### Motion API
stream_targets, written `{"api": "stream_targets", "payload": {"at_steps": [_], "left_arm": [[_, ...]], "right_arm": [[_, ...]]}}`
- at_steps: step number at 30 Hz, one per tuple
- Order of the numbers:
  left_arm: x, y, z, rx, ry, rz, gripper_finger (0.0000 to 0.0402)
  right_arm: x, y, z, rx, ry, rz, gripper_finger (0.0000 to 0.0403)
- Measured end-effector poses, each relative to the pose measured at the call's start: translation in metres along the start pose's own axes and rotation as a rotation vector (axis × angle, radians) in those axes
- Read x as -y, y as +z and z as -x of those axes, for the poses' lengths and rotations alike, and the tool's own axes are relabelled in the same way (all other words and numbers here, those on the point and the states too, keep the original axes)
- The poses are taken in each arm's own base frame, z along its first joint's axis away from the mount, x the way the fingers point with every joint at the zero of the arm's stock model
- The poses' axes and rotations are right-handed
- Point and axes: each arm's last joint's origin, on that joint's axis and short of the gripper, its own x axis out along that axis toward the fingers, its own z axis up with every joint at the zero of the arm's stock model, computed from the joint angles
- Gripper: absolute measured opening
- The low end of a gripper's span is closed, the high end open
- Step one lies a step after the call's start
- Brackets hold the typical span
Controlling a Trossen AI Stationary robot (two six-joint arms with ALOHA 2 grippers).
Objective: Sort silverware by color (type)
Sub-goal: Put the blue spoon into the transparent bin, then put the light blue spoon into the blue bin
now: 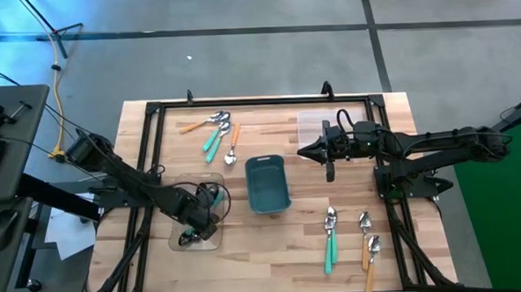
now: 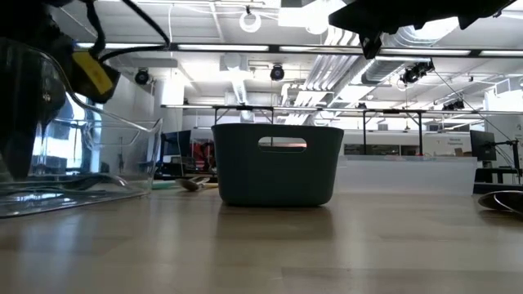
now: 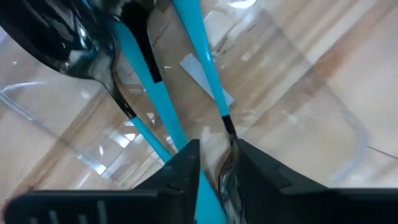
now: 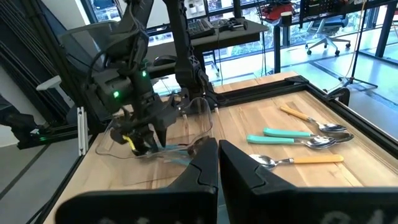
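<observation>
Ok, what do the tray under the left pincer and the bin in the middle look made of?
The tray looks like clear, glossy plastic: the wood grain shows through it and its edges catch glints. The bin looks like matte teal plastic, opaque, with a moulded handle slot. Both are judged by look alone.

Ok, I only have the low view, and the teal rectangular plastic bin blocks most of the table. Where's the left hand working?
Observer: The left hand is down in the clear plastic tray on the table's left side. Teal-handled metal spoons lie in that tray.
Operator: And the right hand?
Observer: The right hand hangs shut above the table's right side, holding nothing.
Operator: Any spoons not yet in a tray?
Observer: Yes, a group of teal- and orange-handled spoons on the left arm's side, and a second group on the right arm's side.
</observation>
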Motion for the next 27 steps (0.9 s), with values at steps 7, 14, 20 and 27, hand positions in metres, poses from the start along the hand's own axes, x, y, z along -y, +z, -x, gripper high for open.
{"api": "stream_targets", "payload": {"at_steps": [7,14,20,27], "left_arm": [[-0.019,0.001,0.037,-0.022,-0.099,-0.025,0.0145],[-0.049,0.024,0.116,0.510,-0.434,0.108,0.0160],[-0.068,0.051,0.175,1.160,-0.424,-0.122,0.0147],[-0.082,0.079,0.172,1.381,-0.442,-0.263,0.0127]], "right_arm": [[0.000,0.000,0.000,0.000,0.000,0.000,0.0000],[0.000,0.001,0.000,0.013,0.003,-0.004,0.0000],[-0.002,0.008,0.000,0.075,0.051,-0.004,0.0000],[-0.005,0.013,0.001,0.124,0.099,0.003,0.0000]]}}
